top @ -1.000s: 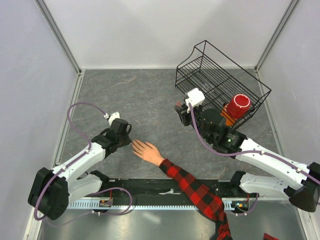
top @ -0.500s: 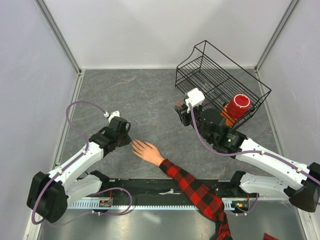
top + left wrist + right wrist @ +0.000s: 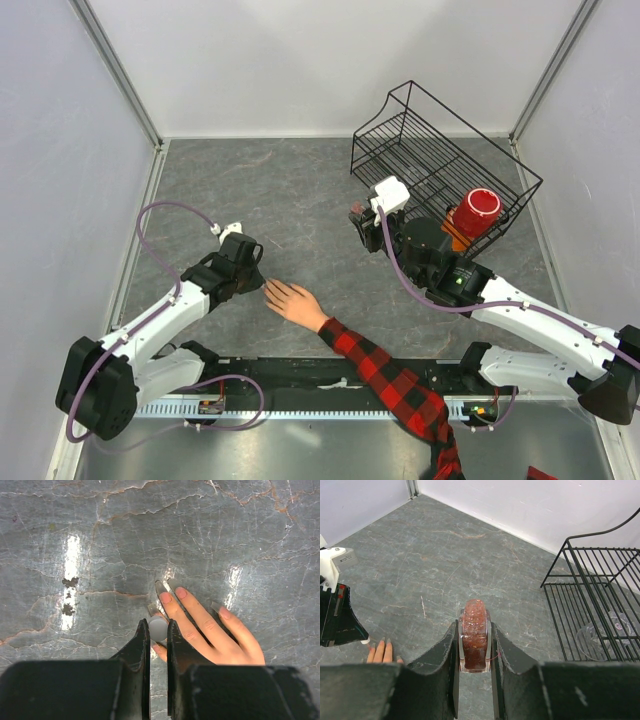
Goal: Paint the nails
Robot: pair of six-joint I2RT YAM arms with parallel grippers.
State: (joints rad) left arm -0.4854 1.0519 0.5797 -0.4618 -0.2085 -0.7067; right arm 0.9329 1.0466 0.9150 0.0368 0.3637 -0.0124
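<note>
L gripper [image 3: 158,624] clamped on small round white cap [image 3: 158,630], right over fingertips of pale hand [image 3: 210,635]. Pink nails [image 3: 165,598] at hand's finger ends, flat on grey marbled tabletop [image 3: 100,540]. R gripper [image 3: 475,627] grips dark red glittery bottle [image 3: 474,637], well right of hand, beside black wire basket [image 3: 440,160].

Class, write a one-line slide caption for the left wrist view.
Left tool, shut on a small pale cap, by the nails of a spread hand on the grey marbled table.
</note>
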